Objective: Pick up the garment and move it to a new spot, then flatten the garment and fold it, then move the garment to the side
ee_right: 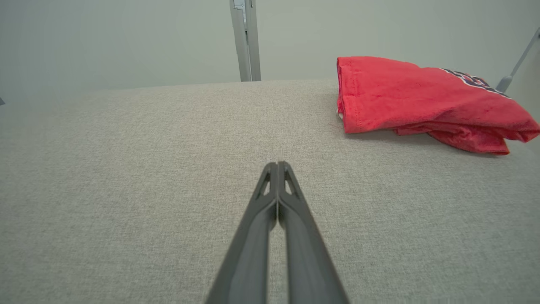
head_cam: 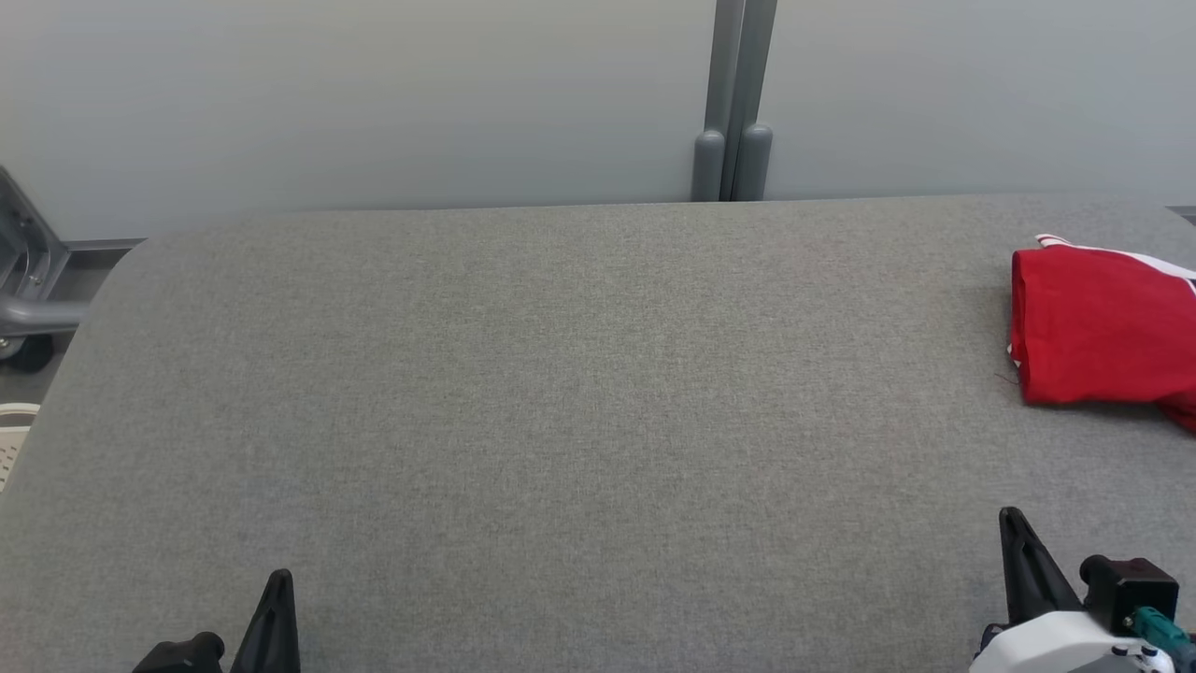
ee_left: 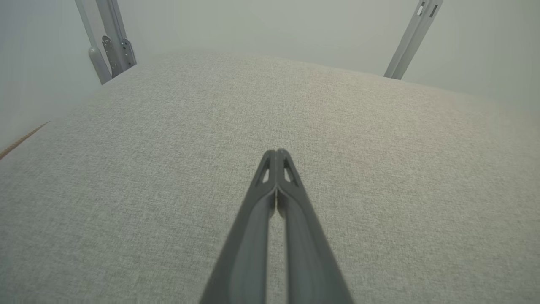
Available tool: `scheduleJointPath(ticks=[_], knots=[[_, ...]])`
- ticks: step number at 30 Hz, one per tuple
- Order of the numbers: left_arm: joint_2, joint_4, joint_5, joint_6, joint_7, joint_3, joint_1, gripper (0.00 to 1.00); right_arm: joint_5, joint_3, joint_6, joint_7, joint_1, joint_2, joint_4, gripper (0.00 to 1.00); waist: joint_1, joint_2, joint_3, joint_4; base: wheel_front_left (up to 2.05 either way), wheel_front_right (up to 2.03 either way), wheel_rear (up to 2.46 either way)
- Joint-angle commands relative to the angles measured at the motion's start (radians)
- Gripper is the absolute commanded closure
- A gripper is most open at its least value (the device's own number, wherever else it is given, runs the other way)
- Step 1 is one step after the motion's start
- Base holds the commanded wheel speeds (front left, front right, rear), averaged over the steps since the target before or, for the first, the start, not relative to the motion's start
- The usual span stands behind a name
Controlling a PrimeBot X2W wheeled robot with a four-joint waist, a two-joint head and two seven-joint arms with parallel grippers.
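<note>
The garment (head_cam: 1103, 322) is a red shirt with white trim, folded into a compact bundle at the table's far right edge. In the right wrist view the garment (ee_right: 422, 99) lies ahead and to the right, dark lettering showing on its top. My right gripper (ee_right: 277, 164) is shut, empty, and hovers over bare table short of the garment; in the head view my right gripper (head_cam: 1014, 516) sits at the lower right. My left gripper (ee_left: 276, 152) is shut on nothing above bare cloth, and in the head view my left gripper (head_cam: 278, 575) pokes up at the lower left.
The grey fabric-covered table (head_cam: 561, 393) spans the view. A grey wall with a vertical post (head_cam: 733, 103) runs behind it. A grey frame on a wheel (head_cam: 23, 299) and a pale perforated object (head_cam: 11, 435) stand off the left edge.
</note>
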Motion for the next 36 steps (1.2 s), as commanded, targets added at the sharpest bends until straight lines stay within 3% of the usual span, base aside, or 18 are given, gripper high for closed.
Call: scheduleJointPath(ticks=[1,36], knots=[[0.001,-0.012,-0.047,-0.004,0.006,0.005,-0.028,1.00,0.053,-0.012,0.000,0.016,-0.032,-0.008,-0.007,1.00,0.0000,0.0000,0.000,-0.001,0.00,0.00,0.00],[-0.032,-0.003,-0.563,-0.026,0.086,0.004,-0.150,1.00,0.642,-0.061,0.000,0.208,-0.155,-0.005,0.040,1.00,0.0000,0.0000,0.009,-0.018,0.00,0.00,0.00]])
